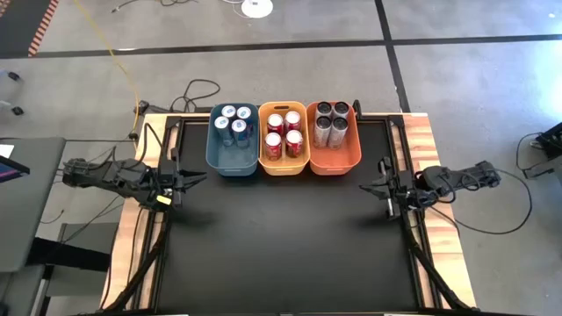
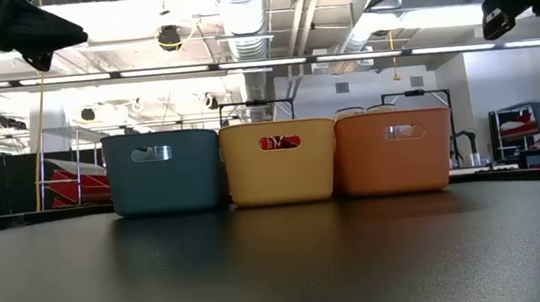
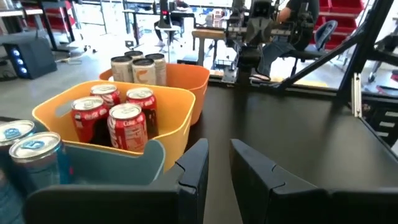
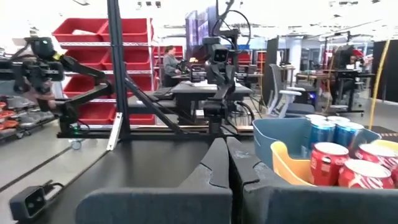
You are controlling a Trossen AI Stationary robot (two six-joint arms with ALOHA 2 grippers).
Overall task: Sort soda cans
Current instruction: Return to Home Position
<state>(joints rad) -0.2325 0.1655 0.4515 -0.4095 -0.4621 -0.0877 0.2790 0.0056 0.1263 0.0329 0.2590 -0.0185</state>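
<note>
My left gripper point(image 1: 198, 179): fingers slightly apart, near-left of yellow bin point(image 1: 284, 168) | my right gripper point(image 1: 366, 186): fingers together, near-right | red soda cans point(image 1: 284, 133): inside it | blue cans point(image 1: 235, 123): blue bin point(image 1: 233, 167), left | grey cans point(image 1: 332, 121): orange bin point(image 1: 334, 163), right | looks sorted, so I park clear.

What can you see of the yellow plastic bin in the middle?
The yellow plastic bin is a rectangular tub with a slot handle in one wall. It stands upright at the black table's far edge, between a blue plastic bin and an orange plastic bin, holding four upright red silver-topped soda cans.
</note>
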